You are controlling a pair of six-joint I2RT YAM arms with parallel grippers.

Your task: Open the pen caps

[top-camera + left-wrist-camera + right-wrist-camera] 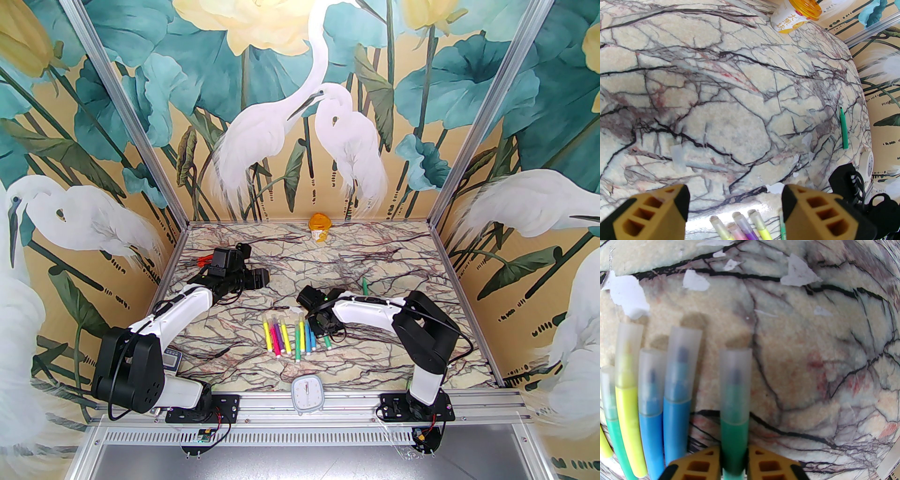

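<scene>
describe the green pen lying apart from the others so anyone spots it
On the marble table, look just beyond the right arm, on its far side. The green pen lies alone there, tip bare, while the row of pens wears clear caps.

Table (398,262): marble-patterned top with dark veining, its surface chipped into white patches (799,272) around the centre. Near centre, a row of pens (290,335) lies side by side, running near to far. Clear pen caps (683,364) are fitted on their far ends. The rightmost is a dark green pen (734,439). Beyond the row to the far right, well apart, lies one uncapped green pen (364,283). Far edge, centre: orange-lidded cup (320,226). Near edge, centre: white timer (307,395). Near left: small grey device (171,360). Far left: orange-red handles (204,258), partly hidden. Right edge: roll of white tape (868,164).
</scene>
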